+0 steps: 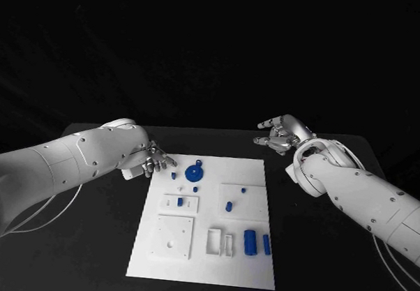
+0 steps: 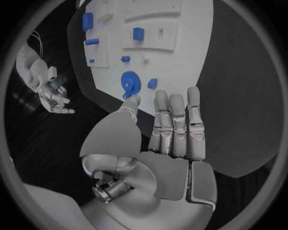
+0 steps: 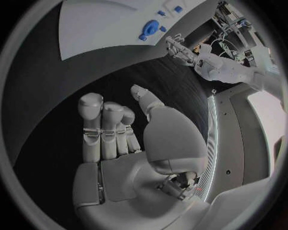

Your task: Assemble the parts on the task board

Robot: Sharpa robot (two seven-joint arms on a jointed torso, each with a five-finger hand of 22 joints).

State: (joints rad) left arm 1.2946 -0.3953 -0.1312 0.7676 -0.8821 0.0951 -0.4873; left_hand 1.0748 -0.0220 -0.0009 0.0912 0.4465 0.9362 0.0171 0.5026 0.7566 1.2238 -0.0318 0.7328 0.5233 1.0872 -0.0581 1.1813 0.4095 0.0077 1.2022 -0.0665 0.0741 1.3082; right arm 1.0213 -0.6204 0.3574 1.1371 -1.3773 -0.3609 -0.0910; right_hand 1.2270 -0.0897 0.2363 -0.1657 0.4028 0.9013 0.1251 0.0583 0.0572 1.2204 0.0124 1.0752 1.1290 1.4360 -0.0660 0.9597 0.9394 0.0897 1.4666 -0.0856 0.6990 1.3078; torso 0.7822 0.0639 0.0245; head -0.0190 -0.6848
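Note:
The white task board [image 1: 202, 264] lies in the middle of the black table. A round blue disc [image 1: 194, 172] stands near its far left corner, with small blue pieces [image 1: 174, 175] beside it. Two blue cylinders [image 1: 250, 242] lie at the board's right side. My left hand [image 1: 153, 162] hovers at the board's far left edge, fingers stretched out and empty; in the left wrist view the hand [image 2: 171, 124] points toward the disc [image 2: 129, 82]. My right hand [image 1: 284, 134] sits beyond the board's far right corner, off the board. In the right wrist view the hand [image 3: 120, 129] holds nothing.
White raised blocks [image 1: 174, 236] and slotted holders [image 1: 220, 242] sit on the board's near half. More small blue pieces [image 1: 229, 206] stand mid-board. Black table [image 1: 89, 245] surrounds the board on all sides.

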